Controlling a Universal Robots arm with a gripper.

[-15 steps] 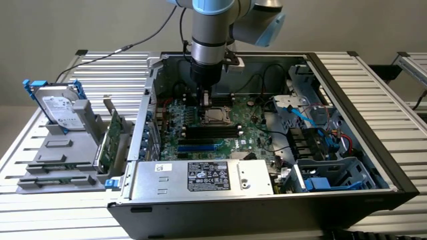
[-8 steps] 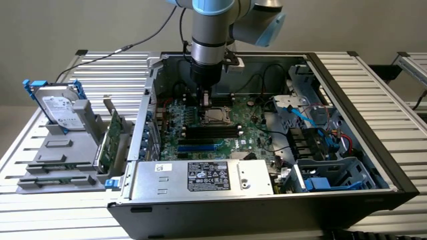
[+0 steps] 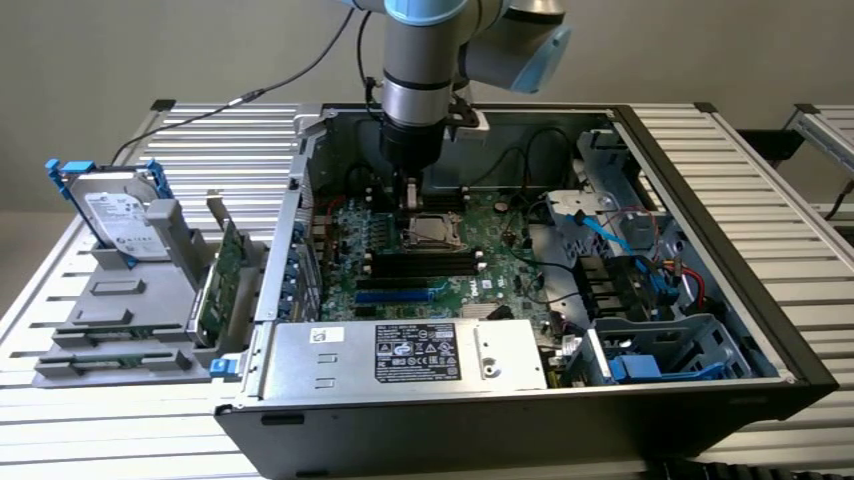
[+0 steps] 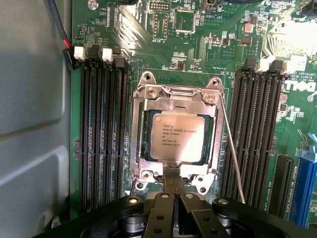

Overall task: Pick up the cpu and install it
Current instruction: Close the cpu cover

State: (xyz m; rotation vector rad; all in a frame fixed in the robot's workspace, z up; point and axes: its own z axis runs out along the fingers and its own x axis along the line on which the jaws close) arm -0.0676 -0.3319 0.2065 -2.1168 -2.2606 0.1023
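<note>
Fingers: you are running the black two-finger gripper (image 4: 171,191) with its fingers pressed together, clamping nothing. The tips are sitting at the near tab of the square metal socket frame (image 4: 143,124); contact cannot be told.
Cpu: the silvery-grey flat square cpu chip (image 4: 177,137) is lying just ahead of the fingertips, seated in the socket with the frame plate over its rim.
Why: you are probably using the closed fingers as a narrow pusher on the tab, not for grasping. The thin wire lever (image 4: 232,148) is standing just beside them.
Writing: the chip top is reading "intel Xeon"; the green motherboard (image 4: 198,49) is showing "DELL" off to the lever side.
</note>
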